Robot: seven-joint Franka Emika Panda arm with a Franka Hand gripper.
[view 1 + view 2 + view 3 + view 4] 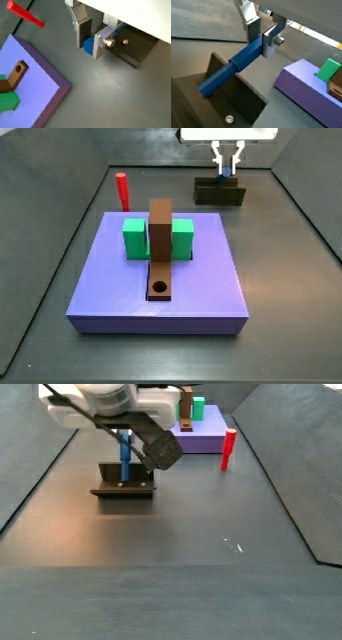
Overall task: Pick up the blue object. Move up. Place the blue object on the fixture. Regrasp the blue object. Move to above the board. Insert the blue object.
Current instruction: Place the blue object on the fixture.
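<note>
The gripper (260, 37) clamps the blue object (231, 70) by its upper end, the peg hanging beneath it over the fixture (219, 194). This looks like the placing step; next, release and regrasp before heading toward the board (160, 288).

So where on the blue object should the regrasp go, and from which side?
Near its upper end, from above: the blue object is held tilted over the fixture, lower end not yet seated there. The gripper already straddles that top.

Gripper (93, 42) fingers clamp blue object (87, 44) beside fixture (133, 47) (red peg (25, 14), board (37, 85) apart).
</note>
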